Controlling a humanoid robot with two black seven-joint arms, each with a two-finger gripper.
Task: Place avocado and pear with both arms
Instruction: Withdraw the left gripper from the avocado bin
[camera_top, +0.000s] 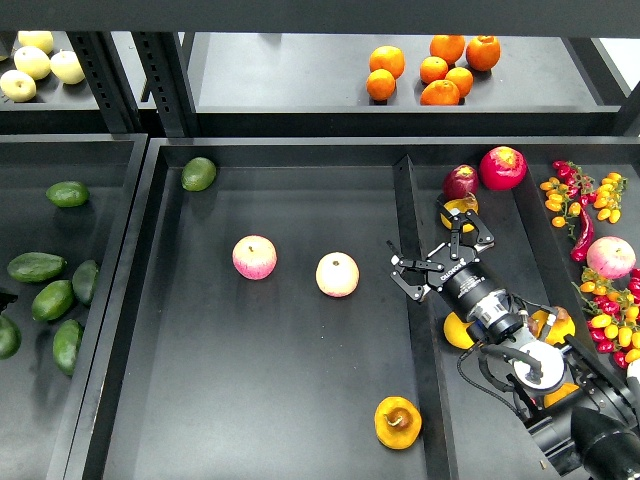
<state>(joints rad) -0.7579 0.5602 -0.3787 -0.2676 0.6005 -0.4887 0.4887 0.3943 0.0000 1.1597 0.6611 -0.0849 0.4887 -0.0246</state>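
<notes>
The right gripper (428, 262) hangs over the tray divider (417, 300), fingers spread, holding nothing. Its arm hides part of an orange fruit (456, 332). The pear (398, 422) lies below and slightly left of it, stem hollow up. The avocado (198, 174) sits far left and above, long axis tilted up-right. Only the left gripper's tip shows, at the left edge.

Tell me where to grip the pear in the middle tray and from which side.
Grip the pear across its round body, coming straight down from above: its stem hollow faces up, its flanks look clear, and the tray wall crowds its right side.
</notes>
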